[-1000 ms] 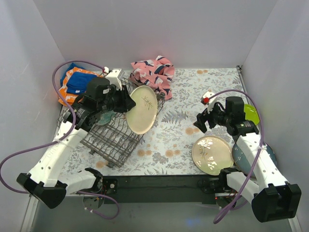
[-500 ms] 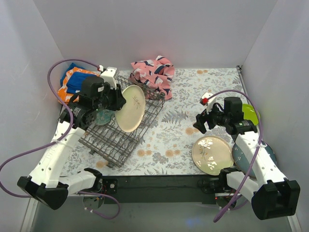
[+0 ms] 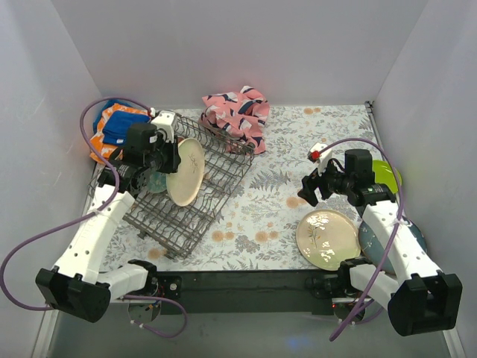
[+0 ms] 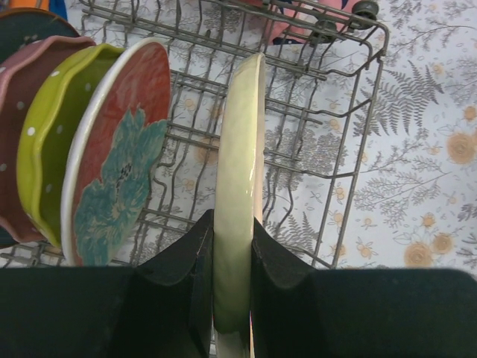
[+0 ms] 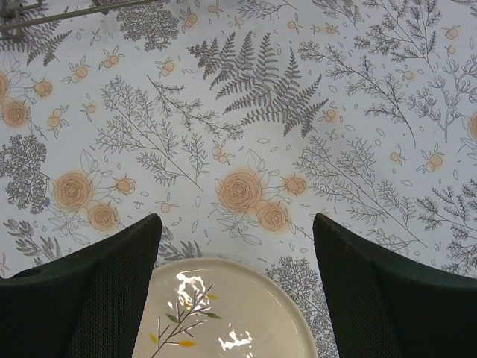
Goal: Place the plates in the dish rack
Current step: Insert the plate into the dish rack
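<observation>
A pink patterned cloth (image 3: 237,112) lies bunched at the far edge of the desk (image 3: 298,142), touching the far corner of the dish rack (image 3: 223,160). Blue and orange cloths (image 3: 119,125) are heaped in the far left corner. Near the right end of the near edge, a cream plate with a sprig on it (image 3: 328,239) lies flat. A green plate (image 3: 387,175) and a grey-blue one (image 3: 414,242) sit by the right edge, partly hidden by the right arm.

The rack is grey wire and sits askew on the left half of the desk. Standing in it are a red plate with a teal flower (image 4: 123,149), a lime-green plate (image 4: 45,142), a pink one (image 4: 19,82) and a dark one (image 4: 30,26), all leaning the same way.

The left gripper (image 4: 232,257) is clamped on the rim of a cream plate (image 3: 185,172), holding it on edge over the rack wires. It is just beside the red plate with a gap between them. I cannot tell whether its lower rim touches the tines.

The right gripper (image 3: 307,189) hangs with its jaws wide apart above the flat cream plate's far rim, holding nothing.

A second ago the held plate faced up over the rack's right side. It has since swung to stand nearly upright and moved in towards the other plates. The right arm has hardly moved.
</observation>
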Robot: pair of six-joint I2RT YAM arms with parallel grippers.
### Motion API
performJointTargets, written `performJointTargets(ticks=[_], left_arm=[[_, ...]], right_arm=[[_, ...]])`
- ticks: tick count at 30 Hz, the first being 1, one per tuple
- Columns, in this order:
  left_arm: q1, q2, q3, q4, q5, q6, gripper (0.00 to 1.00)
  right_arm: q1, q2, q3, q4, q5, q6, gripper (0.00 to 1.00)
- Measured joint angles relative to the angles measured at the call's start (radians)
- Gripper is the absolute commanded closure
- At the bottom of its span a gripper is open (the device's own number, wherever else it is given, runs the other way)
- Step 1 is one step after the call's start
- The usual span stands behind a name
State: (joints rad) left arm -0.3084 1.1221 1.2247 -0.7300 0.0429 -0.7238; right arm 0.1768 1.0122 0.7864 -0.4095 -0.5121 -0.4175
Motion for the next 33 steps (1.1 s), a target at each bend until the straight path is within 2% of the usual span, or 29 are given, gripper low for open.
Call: performJointTargets(ticks=[15,33], left_arm=[[0.069,0.044,-0.005,0.080,-0.018,0.238,1.00],[0.130,0.142,-0.039,0.190,-0.014,0.354,1.00]], right_arm=[[0.000,0.048,-0.011,0.000,-0.008,-0.001,0.13],[0.000,0.108,-0.010,0.000,-0.008,-0.005,0.13]])
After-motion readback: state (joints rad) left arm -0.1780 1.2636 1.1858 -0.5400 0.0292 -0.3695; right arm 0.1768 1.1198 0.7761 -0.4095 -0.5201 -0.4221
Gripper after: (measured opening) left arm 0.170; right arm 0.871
